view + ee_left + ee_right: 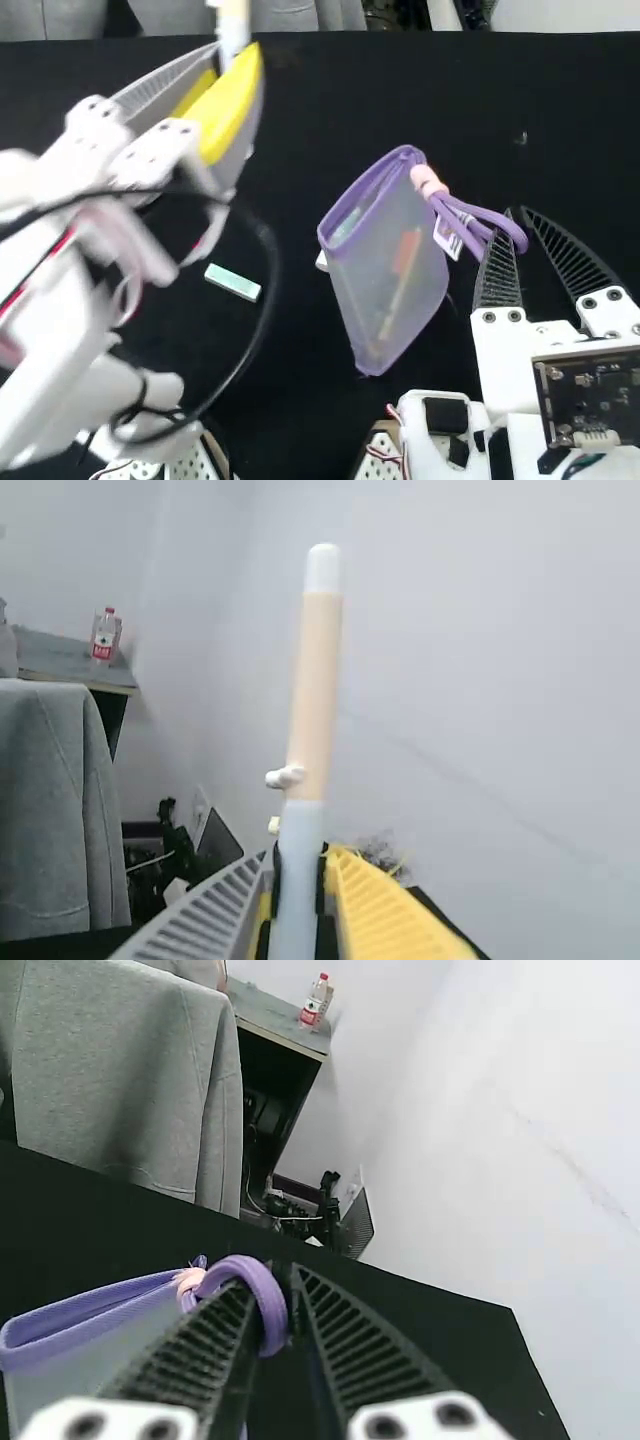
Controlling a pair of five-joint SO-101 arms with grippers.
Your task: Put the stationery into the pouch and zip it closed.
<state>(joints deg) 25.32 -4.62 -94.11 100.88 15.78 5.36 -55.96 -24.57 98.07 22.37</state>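
We take the pouch (385,265) as our mark. It is translucent with a purple zip rim, and it sits tilted over the black table (420,110) with its mouth open and turned away from the arm bases. Inside it we make out an orange pen (405,255) and something greenish near the mouth (too blurred to name). From the pouch's zip end a purple loop (465,213) runs to the right gripper (512,225), just beside the pouch on its right. The gripper's black jaws are pinched together on that loop, and the right wrist view shows it wedged between them. The left gripper (232,55) is well apart from the pouch, off to its left and farther from the bases. Its yellow and grey jaws are closed narrowly around a cream-and-white pen (232,25), which stands out beyond the fingertips. A pale green eraser (232,282) lies flat on the table near the pouch's left side, not touching it. A small white thing (322,262) peeks out at the pouch's left edge; we cannot tell what it is.
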